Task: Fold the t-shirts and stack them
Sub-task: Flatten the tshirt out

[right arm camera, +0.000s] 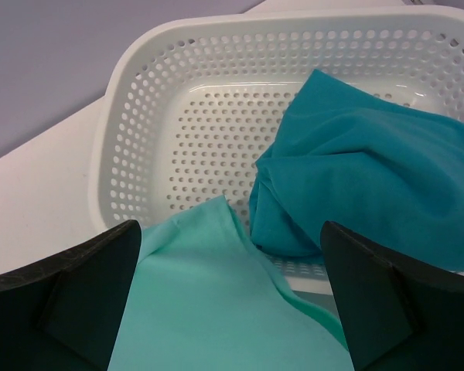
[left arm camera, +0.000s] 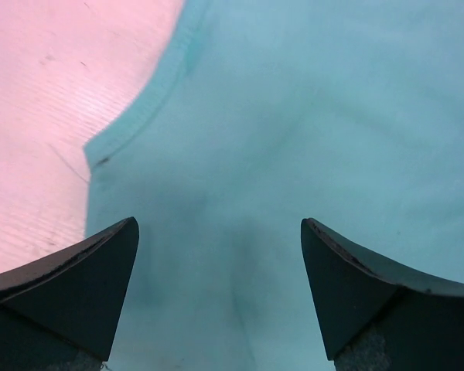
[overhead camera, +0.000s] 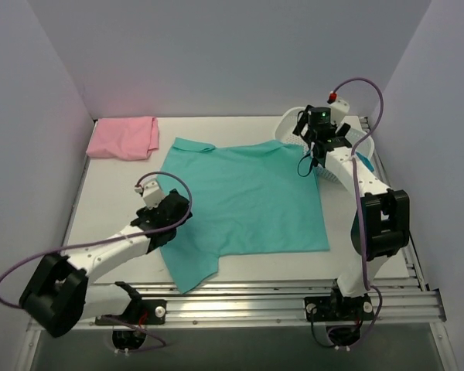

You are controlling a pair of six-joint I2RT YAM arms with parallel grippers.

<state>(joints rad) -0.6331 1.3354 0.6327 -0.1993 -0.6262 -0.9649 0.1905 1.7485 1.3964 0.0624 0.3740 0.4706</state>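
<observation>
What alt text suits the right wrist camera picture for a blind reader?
A white perforated plastic basket holds a dark teal cloth t-shirt, and the edge of a light mint-green cloth t-shirt overlaps its near rim. The right gripper is open and empty, its dark fingers framing the bottom.

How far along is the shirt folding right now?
Done: the pink shirt looks folded at the far left. In hand: the mint shirt lies spread flat, left gripper and right gripper open over its edges. Left: the teal shirt sits bunched in the basket; nothing is stacked.

Spread tee [overhead camera: 247, 197] centre; folded tee [overhead camera: 124, 137] back-left; third tee [right arm camera: 371, 193] in basket [overhead camera: 288, 122] back-right.
</observation>
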